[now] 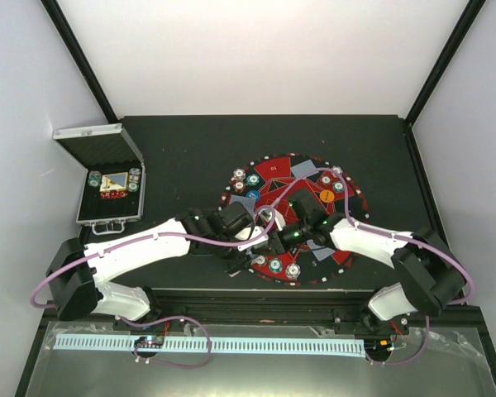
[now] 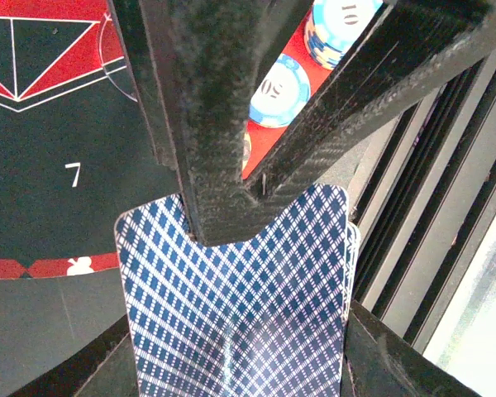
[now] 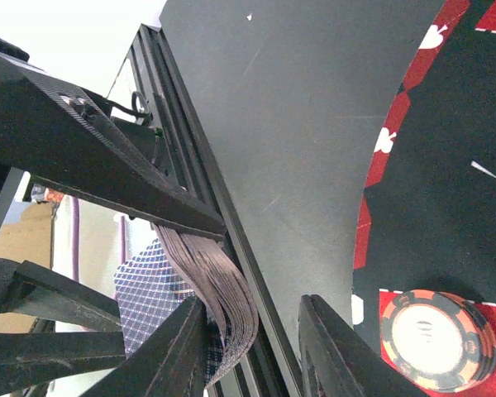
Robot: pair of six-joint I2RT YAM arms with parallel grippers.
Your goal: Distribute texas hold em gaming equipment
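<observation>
From above, a black table [image 1: 182, 157] stands between white walls [image 1: 256, 50]. The left pincer [image 1: 250, 246] and right pincer [image 1: 269, 240] meet over the round red-and-black mat [image 1: 274, 169]. An open silver case [image 1: 107, 178] sits well off to the left pincer's outer side.

At the left wrist, the jaws are clamped on a deck of cards [image 2: 240, 306]. Beyond them lie chips [image 2: 279, 91] marked "50" and "10", and the mat reads "7".

At the right wrist, the jaws stand partly apart. The deck's bowed edge lies against one finger [image 3: 178, 347], clear of the other. A red-and-black chip stack [image 3: 434, 335] sits just right of them.
</observation>
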